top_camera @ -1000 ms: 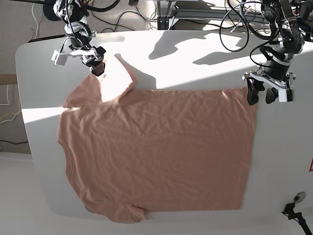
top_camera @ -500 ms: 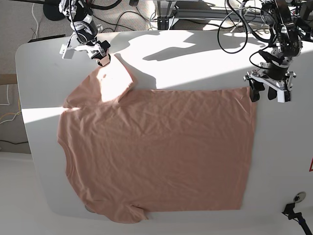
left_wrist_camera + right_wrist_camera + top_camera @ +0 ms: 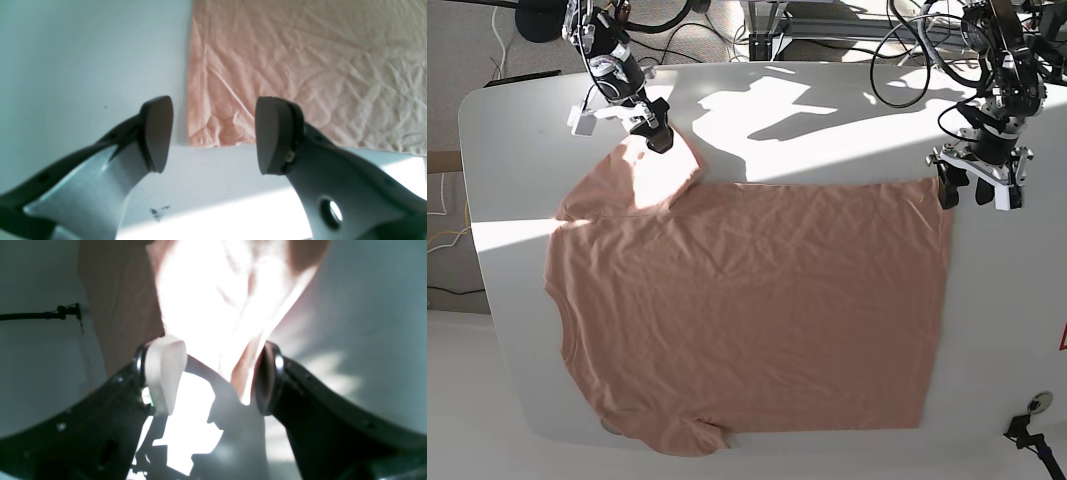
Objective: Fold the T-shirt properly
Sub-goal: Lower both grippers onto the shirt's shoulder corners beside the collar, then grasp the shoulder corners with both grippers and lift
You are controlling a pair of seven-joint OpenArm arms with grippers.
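The salmon-pink T-shirt [image 3: 747, 310] lies spread flat on the white table [image 3: 827, 120], neck toward the left and hem toward the right. My right gripper [image 3: 656, 137] sits at the far tip of the upper sleeve. In the right wrist view this gripper [image 3: 217, 375] is open, with the sunlit sleeve [image 3: 217, 300] tapering down between its fingers. My left gripper [image 3: 962, 190] hovers at the hem's far right corner. Its wrist view shows the left gripper [image 3: 215, 136] open, straddling the corner of the T-shirt [image 3: 283, 60] without touching it.
Cables [image 3: 907, 50] and arm bases crowd the table's back edge. Bright sun patches and arm shadows fall across the table's far side. A small round fitting [image 3: 1038, 402] sits off the lower right corner. A dark cable [image 3: 40, 315] runs past the table's left side.
My right gripper has swung rightward and come down onto the tip of the upper sleeve. The left gripper has stayed at the hem corner. The shirt has not moved.
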